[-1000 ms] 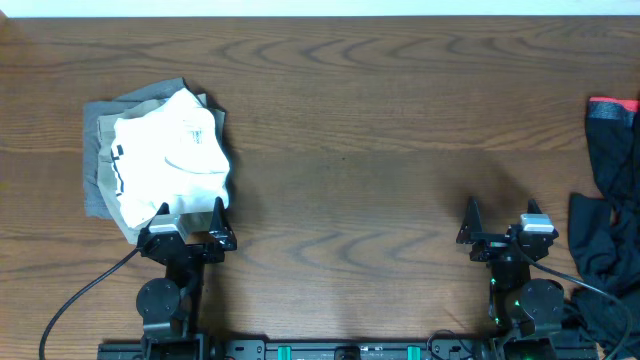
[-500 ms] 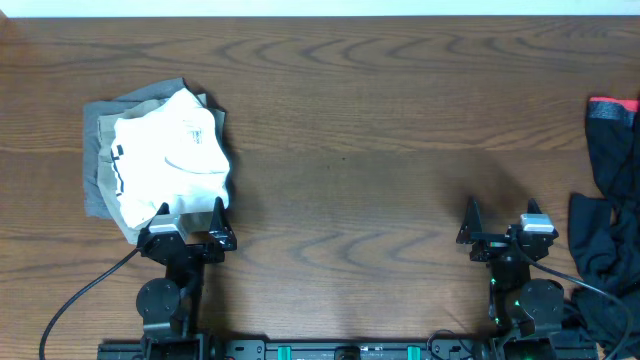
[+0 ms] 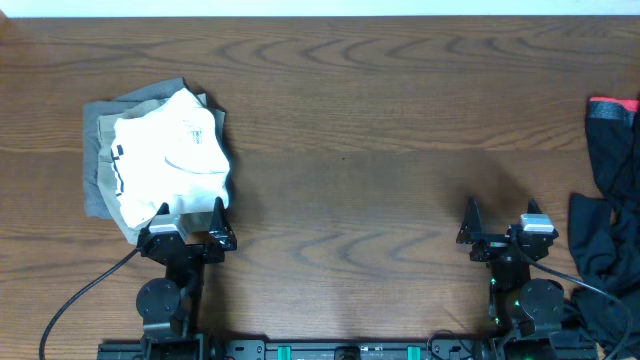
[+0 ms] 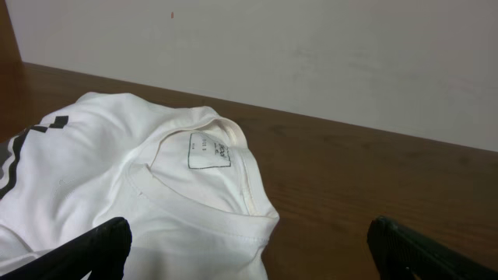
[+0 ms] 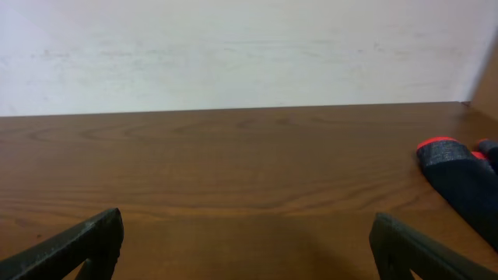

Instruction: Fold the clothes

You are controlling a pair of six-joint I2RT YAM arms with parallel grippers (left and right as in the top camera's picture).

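Observation:
A folded white T-shirt (image 3: pixel 170 155) lies at the table's left on top of khaki (image 3: pixel 165 92) and grey (image 3: pixel 93 165) pieces. In the left wrist view its collar and label (image 4: pixel 204 155) face me. My left gripper (image 3: pixel 190 215) is open at the stack's near edge, its fingers (image 4: pixel 97 249) wide apart over the shirt's edge, holding nothing. My right gripper (image 3: pixel 498 212) is open and empty over bare wood at the front right; its fingertips (image 5: pixel 85 241) show wide apart. A dark garment with a red band (image 3: pixel 610 180) lies at the far right, also in the right wrist view (image 5: pixel 459 175).
The brown wooden table (image 3: pixel 380 130) stretches between the stack and the dark garment. A pale wall (image 5: pixel 233 47) stands behind the table's far edge. Black cables (image 3: pixel 75 300) run from the arm bases at the front edge.

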